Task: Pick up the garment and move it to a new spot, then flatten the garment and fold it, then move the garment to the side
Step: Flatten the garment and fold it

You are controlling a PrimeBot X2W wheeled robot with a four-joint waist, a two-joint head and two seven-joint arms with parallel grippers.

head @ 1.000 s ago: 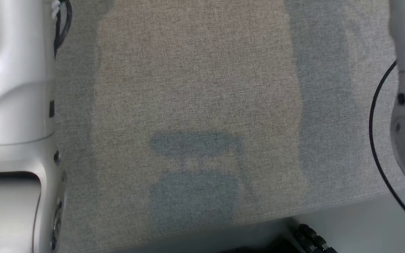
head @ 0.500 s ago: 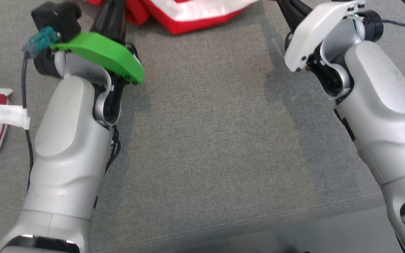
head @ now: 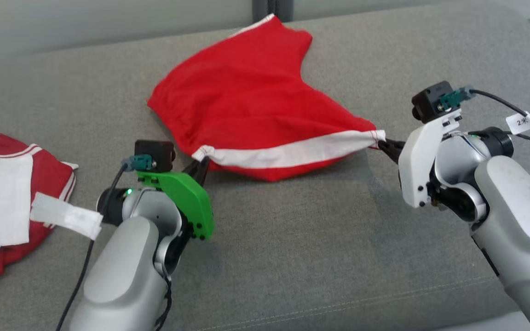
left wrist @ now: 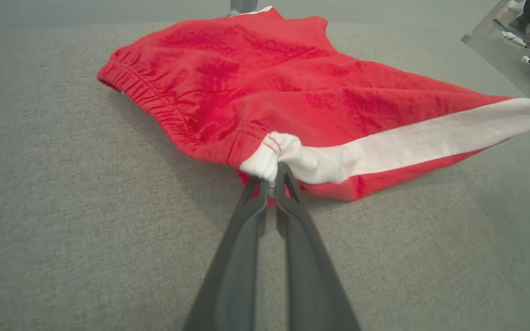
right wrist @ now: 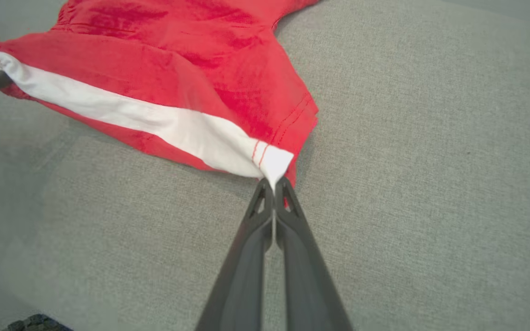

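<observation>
Left end effector (left wrist: 272, 179) is clamped on one end of the white band (head: 292, 154) of the red garment (head: 242, 92), and right end effector (right wrist: 274, 184) grips the other end. This stretches the band taut, likely for flattening. The rest lies on the grey table (head: 292, 257).
</observation>
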